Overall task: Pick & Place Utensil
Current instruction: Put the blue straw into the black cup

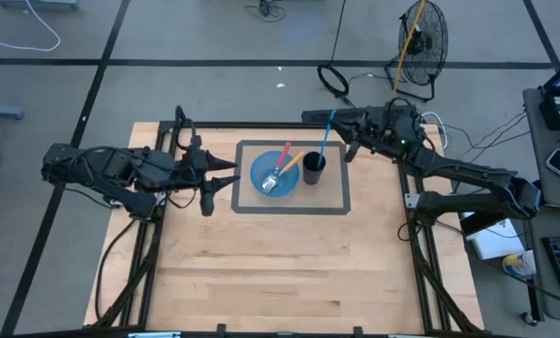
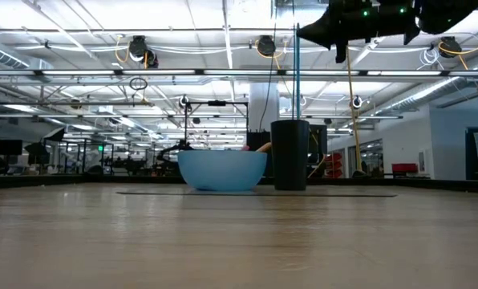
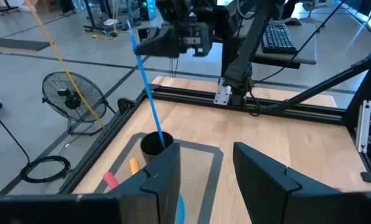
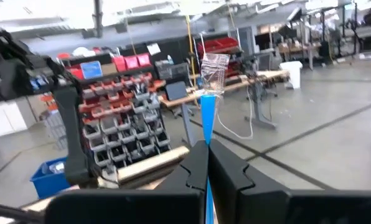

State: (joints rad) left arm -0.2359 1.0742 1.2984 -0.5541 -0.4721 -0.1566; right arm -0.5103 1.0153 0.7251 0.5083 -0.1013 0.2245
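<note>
Utensil: I see the blue utensil (image 1: 326, 139) standing with its lower end in the black cup (image 1: 314, 168) and its upper end pinched by my right gripper (image 1: 338, 116).
Right gripper: closed on the blue utensil's top, above and just behind the cup; in the right wrist view the blue shaft runs up between the two shut fingers (image 4: 195, 163).
Left gripper: my left gripper (image 1: 225, 172) hovers just left of the blue bowl (image 1: 264, 170), fingers parted, holding nothing.
Bowl: it sits on the grey-bordered mat (image 1: 339, 195), just left of the cup, with a fork and orange- and red-handled pieces lying in it.
Cup: upright on the mat, just beside the bowl; I cannot tell whether they touch.
Worktop: the wooden worktop (image 1: 280, 268) carries the mat near its far edge.
</note>
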